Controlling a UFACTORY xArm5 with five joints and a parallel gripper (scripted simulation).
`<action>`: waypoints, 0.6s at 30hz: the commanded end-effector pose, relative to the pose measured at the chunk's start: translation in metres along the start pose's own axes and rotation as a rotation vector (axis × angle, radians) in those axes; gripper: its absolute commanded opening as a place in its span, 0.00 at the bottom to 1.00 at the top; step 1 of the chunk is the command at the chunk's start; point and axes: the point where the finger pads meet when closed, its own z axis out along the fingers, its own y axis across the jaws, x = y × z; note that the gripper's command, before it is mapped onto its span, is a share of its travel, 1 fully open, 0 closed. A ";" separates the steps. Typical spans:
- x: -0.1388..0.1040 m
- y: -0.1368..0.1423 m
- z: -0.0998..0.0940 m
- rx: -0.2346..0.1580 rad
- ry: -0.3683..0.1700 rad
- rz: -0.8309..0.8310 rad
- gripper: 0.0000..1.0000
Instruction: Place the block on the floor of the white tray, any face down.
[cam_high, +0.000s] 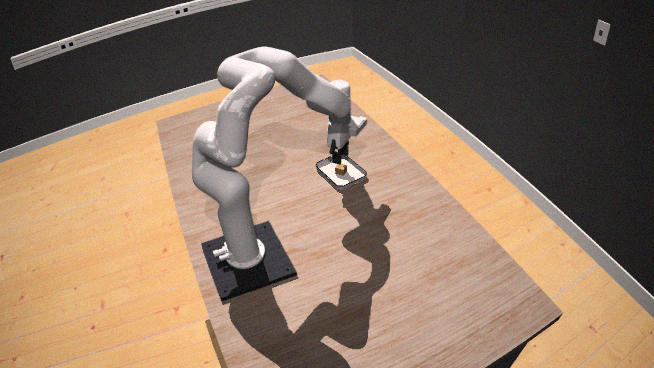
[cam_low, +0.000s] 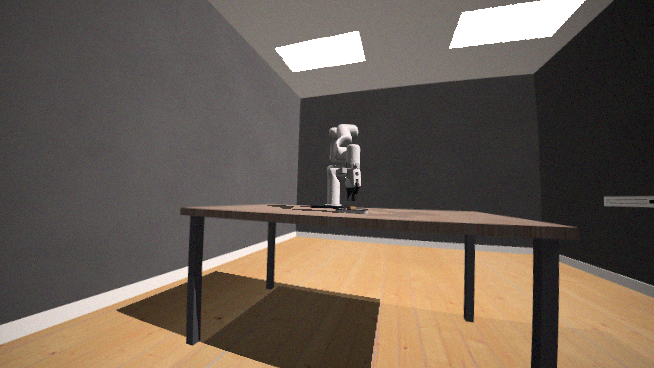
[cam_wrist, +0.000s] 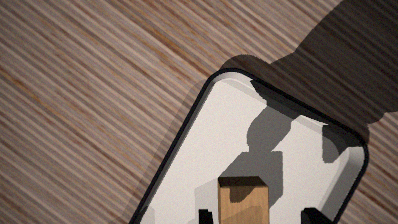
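A small tan wooden block (cam_high: 340, 169) (cam_wrist: 243, 202) rests on the floor of the white tray (cam_high: 354, 180) (cam_wrist: 217, 127), which has a dark rim. My gripper (cam_high: 339, 150) (cam_low: 353, 192) (cam_wrist: 258, 216) hangs a short way above the block. It is open: in the wrist view its two dark fingertips stand at the bottom edge, wider apart than the block and clear of its sides. The fingers cast shadows on the tray floor. In the exterior view the tray (cam_low: 353, 210) shows only as a thin strip.
The tray lies on a wooden table (cam_high: 400, 250) (cam_low: 450, 220) (cam_wrist: 75, 100), toward its far side. The arm's black base plate (cam_high: 245, 280) is bolted near the table's left edge. The arm's shadow falls across the table in front of the tray.
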 end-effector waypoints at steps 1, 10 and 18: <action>0.000 -0.001 -0.003 0.004 0.001 0.000 0.55; 0.000 0.001 -0.003 0.004 0.001 0.000 0.55; -0.016 0.092 -0.001 0.003 0.001 0.000 0.55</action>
